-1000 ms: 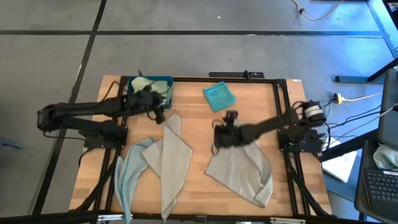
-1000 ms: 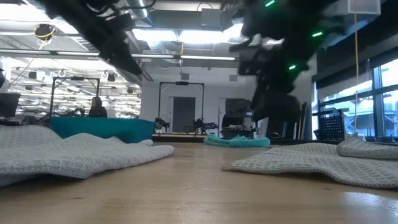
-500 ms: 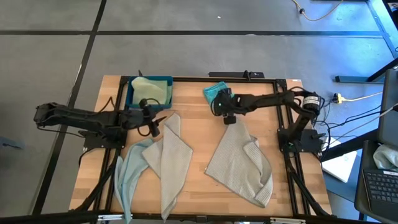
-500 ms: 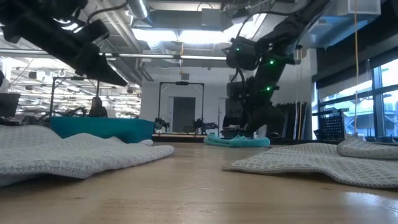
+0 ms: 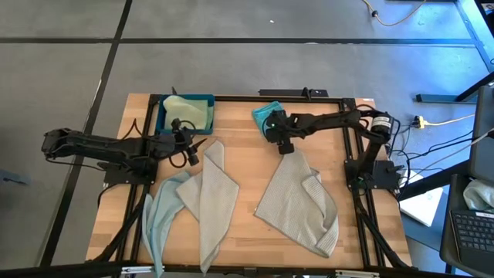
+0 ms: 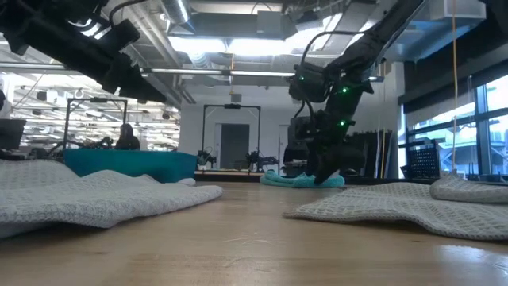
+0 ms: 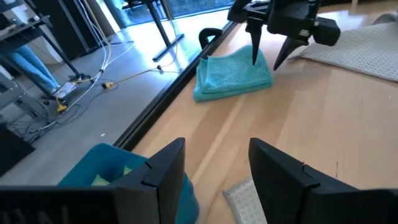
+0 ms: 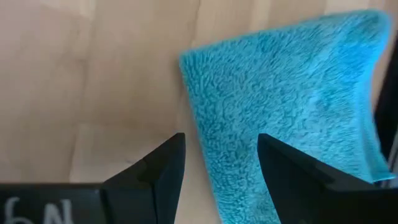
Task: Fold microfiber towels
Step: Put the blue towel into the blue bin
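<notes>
- The right gripper hangs over the folded teal towel near the tabletop's far edge, jaws spread and empty.
- Its wrist view shows the towel's corner just beyond the fingers, seemingly untouched.
- The left gripper, jaws released, hovers by the blue tray at the far left corner.
- Overhead: pale green cloth in the tray, grey towels and pale blue towel crumpled toward the near edge.

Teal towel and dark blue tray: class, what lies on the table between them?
Nothing. In the high view, bare wooden tabletop separates the folded teal towel from the dark blue tray; the left wrist view shows the same.
</notes>
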Robot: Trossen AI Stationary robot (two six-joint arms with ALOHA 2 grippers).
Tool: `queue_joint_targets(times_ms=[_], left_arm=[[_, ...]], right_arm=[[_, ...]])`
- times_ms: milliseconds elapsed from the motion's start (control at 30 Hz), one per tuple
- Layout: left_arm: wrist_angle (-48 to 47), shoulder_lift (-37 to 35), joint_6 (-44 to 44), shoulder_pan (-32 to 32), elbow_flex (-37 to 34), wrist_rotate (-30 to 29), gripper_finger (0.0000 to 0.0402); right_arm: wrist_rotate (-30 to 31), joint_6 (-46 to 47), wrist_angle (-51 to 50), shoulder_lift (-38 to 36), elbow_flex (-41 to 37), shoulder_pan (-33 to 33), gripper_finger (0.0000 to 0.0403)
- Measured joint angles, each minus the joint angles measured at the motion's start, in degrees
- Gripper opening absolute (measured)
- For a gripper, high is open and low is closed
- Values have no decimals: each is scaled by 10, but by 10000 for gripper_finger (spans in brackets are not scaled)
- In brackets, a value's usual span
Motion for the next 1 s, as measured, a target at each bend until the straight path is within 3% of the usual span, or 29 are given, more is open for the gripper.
queue_joint_targets(times_ms=[300,600,733,833,1000], left_arm=[[20,2,-4,-3,0,4,169],[100,2,13,-3,0,9,169],[146,2,87,-3,0,56,170],[147,3,181,-3,0,82,170],[136,26,303,-3,0,87,170]], right_arm=[[8,-1,41,36,2,-4,179],[-25,-2,54,40,1,-5,68],[-35,0,60,41,7,-2,13],[-67,17,63,46,24,5,14],[-172,60,63,45,64,24,8]])
